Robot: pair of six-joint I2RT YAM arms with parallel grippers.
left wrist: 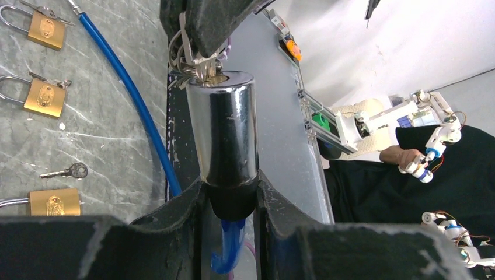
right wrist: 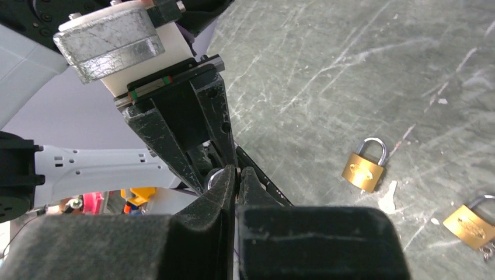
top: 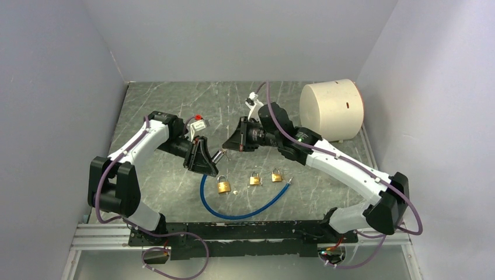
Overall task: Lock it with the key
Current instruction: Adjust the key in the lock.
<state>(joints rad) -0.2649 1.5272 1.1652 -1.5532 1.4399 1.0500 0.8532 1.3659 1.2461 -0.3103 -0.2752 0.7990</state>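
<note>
**Gripped End to End**

Clamped in the left gripper (left wrist: 230,195): chrome lock cylinder (left wrist: 225,128), blue cable (left wrist: 133,99) trailing out beneath the fingers. Pinched tight in the right gripper (right wrist: 236,175): key bunch (left wrist: 198,67), at the cylinder's far end, beyond the left fingertips.

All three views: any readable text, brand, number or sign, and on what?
No legible text in any view.
brass padlocks: embossed mark on each face, too blurred to read.
chrome lock cylinder: no marking visible.
keys at the cylinder's end: too small to read.
loose key: too small to read.
</note>
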